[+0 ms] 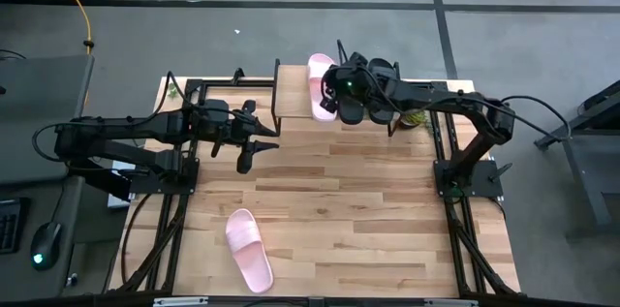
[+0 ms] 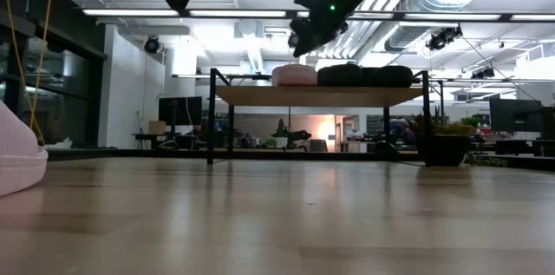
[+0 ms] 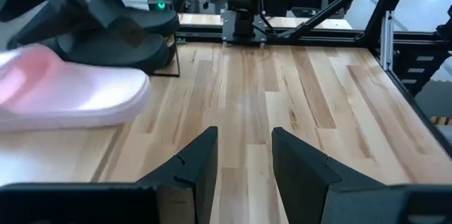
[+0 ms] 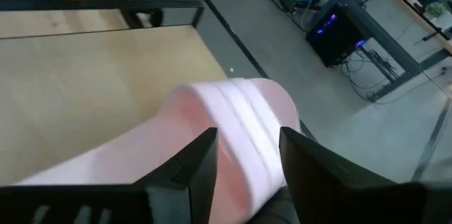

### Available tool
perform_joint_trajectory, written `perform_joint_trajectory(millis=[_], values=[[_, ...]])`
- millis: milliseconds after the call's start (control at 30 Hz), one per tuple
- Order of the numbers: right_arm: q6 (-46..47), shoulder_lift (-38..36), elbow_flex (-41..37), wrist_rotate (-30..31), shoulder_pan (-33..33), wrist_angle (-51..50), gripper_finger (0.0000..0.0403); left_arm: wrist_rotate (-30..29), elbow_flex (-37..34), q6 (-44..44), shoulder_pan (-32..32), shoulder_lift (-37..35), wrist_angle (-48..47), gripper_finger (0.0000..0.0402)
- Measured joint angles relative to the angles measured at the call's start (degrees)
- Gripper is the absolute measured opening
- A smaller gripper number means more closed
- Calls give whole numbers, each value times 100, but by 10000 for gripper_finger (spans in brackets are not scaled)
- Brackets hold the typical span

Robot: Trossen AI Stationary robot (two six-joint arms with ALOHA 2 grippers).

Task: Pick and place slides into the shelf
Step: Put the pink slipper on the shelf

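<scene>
The shelf (image 1: 295, 89) stands at the far edge of the table (image 1: 368, 210), its light wood board on thin black legs. On the board, going left to right, lie one pink slide (image 1: 321, 84) and then the two black slides (image 1: 373, 94), packed side by side; the low view shows the same row, pink (image 2: 295, 74) first and the black pair (image 2: 364, 75) after it. The second pink slide (image 1: 249, 248) lies alone on the table near the front edge, well apart from the shelf.

The left gripper (image 1: 254, 142) hangs above the table to the left of the shelf, its fingers (image 3: 194, 164) released with a gap between them and nothing held. The right gripper (image 1: 334, 89) is over the shelf at the pink slide (image 4: 233, 132); its fingers (image 4: 194, 164) stand apart, one to each side of the strap, not clenched on it.

On the table, a small potted plant (image 2: 442, 140) sits at the right, and the room behind shows desks, monitors and ceiling ducts.
</scene>
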Motion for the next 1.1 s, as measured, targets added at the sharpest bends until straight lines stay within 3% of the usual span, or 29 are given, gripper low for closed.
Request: perform_joint_trajectory(millis=[233,633,900,1100], values=[[94,-12,0,-28,413,-100,142,96,-2,-243,0,0,-40,120],[94,-12,0,-45,1367,-99,142,1118,-2,-505,-30,0,-168,120],[712,-12,0,-139,1792,-299,142,690,-2,-507,-839,0,-349,120],[1300,-10,0,-671,2019,-502,142,119,-2,-664,-1685,0,-351,120]])
